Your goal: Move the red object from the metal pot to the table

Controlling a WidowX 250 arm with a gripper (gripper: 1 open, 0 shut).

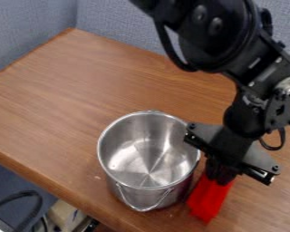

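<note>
Red object [210, 198] outside metal pot [145, 159], fingers' [220, 174] tips seemingly hidden.

Black arm [220, 41] bent from top; pincer [224, 177] pointing down, jaws clamped.

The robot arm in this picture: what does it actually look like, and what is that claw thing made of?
The arm is bulky, matte black, with rounded jointed segments and thin black cables looping beside it. Its claw hangs from a flat black crossbar and has dark, narrow fingers. No readable markings show.
</note>
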